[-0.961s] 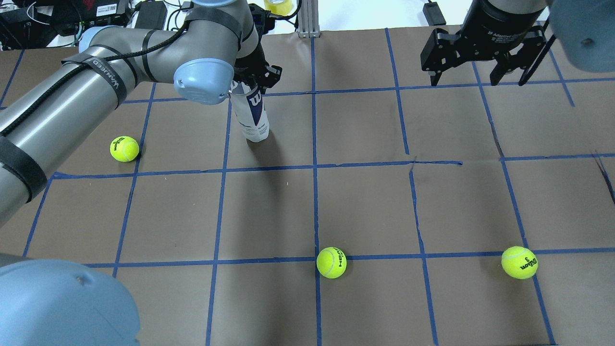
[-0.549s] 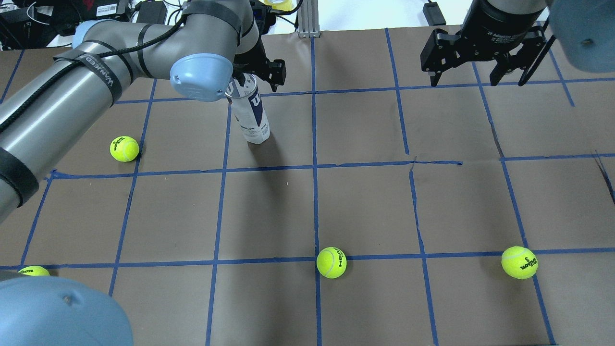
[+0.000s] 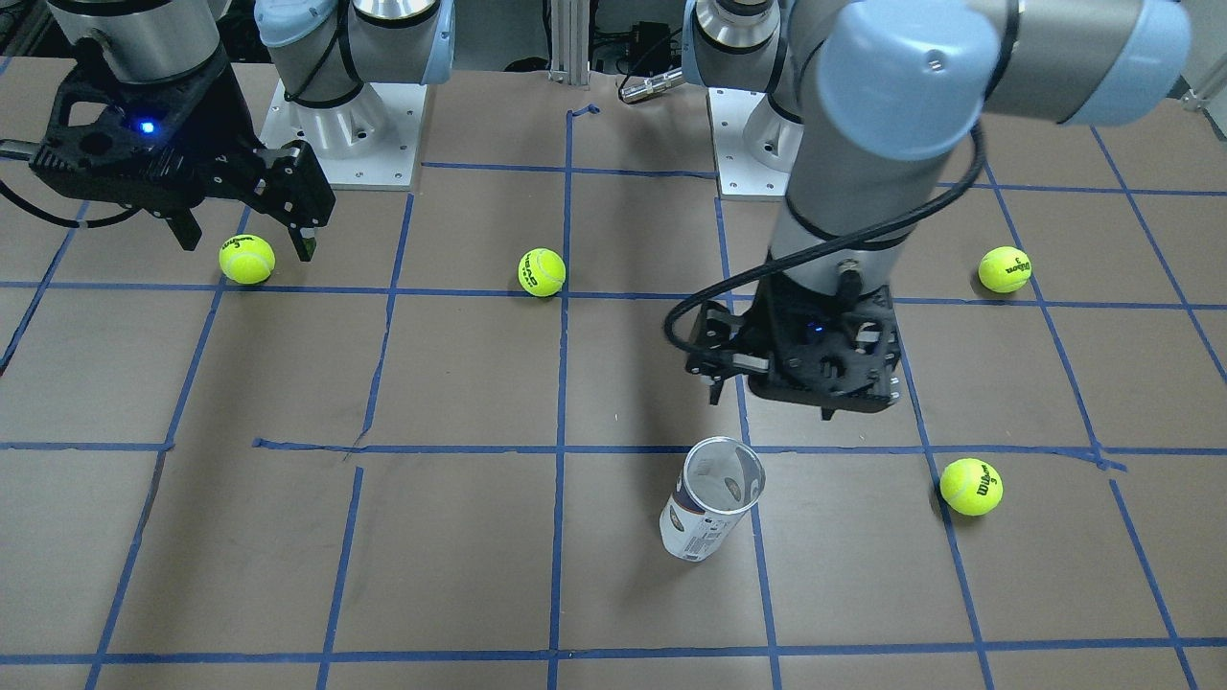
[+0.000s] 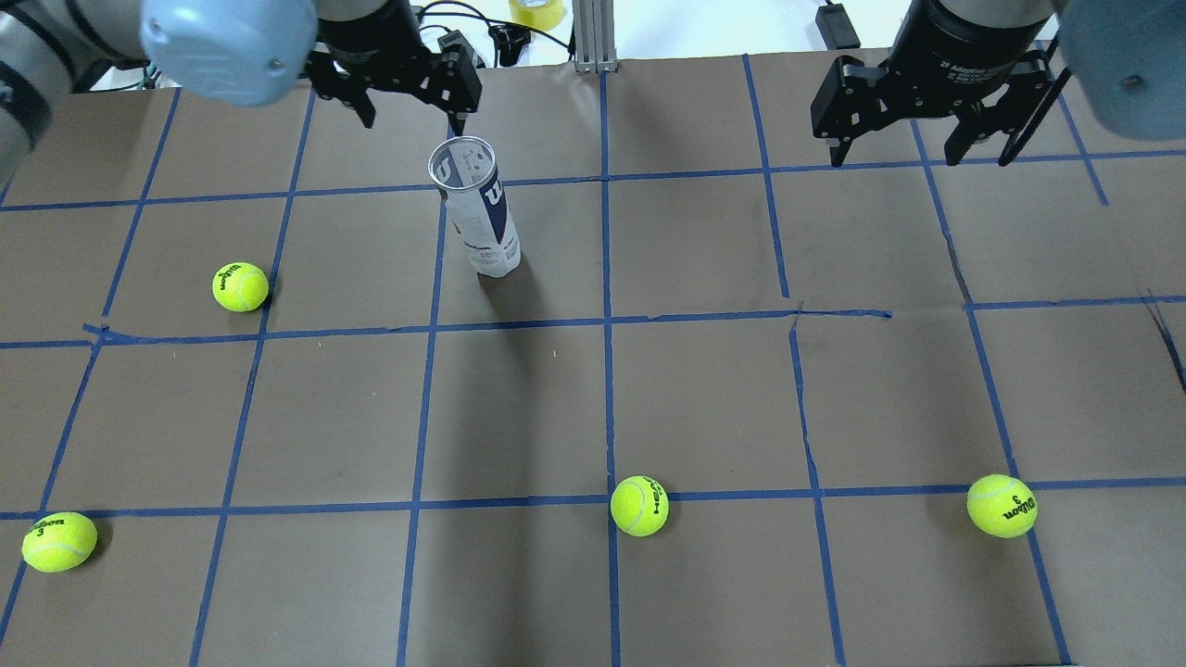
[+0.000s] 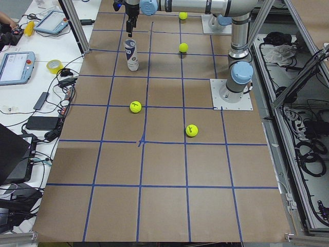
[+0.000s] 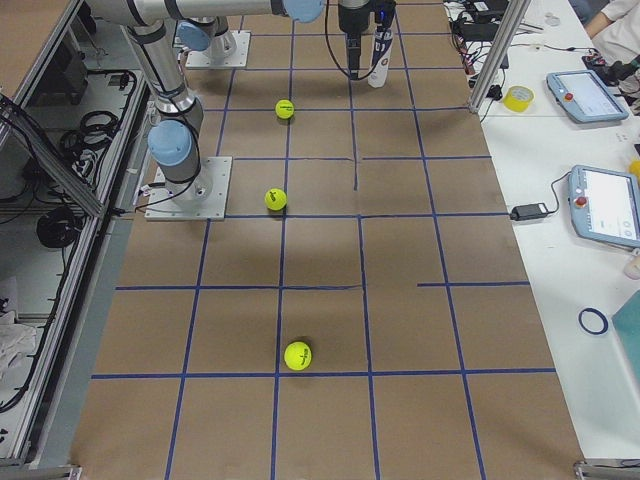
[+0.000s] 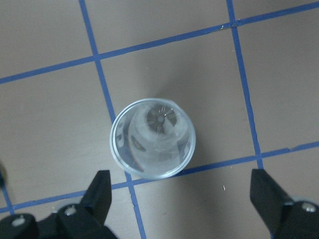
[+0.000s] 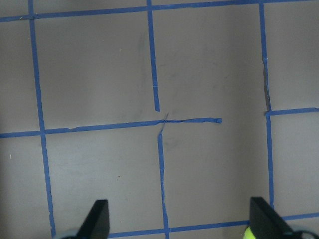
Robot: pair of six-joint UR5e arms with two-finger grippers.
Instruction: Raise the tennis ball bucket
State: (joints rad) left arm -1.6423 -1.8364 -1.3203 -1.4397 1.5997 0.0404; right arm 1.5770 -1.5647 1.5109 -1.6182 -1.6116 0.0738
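The tennis ball bucket (image 4: 480, 215) is a slim can with a white and navy label. It stands upright on the brown table, its top open and nothing inside. It also shows in the front view (image 3: 709, 508) and the left wrist view (image 7: 152, 138). My left gripper (image 4: 410, 104) is open and empty. It hangs above the bucket, slightly off its top, and does not touch it. In the left wrist view (image 7: 183, 199) the rim lies just ahead of the spread fingers. My right gripper (image 4: 899, 153) is open and empty, high over the far right of the table.
Several yellow-green tennis balls lie on the table: one left of the bucket (image 4: 240, 286), one at the near left edge (image 4: 59, 541), one near the middle (image 4: 639, 506), one at the near right (image 4: 1002, 506). Blue tape lines grid the table.
My left gripper was around the bucket's top. It has opened, let go and risen away toward the far side. The bucket stays standing in place. The right arm has not moved.
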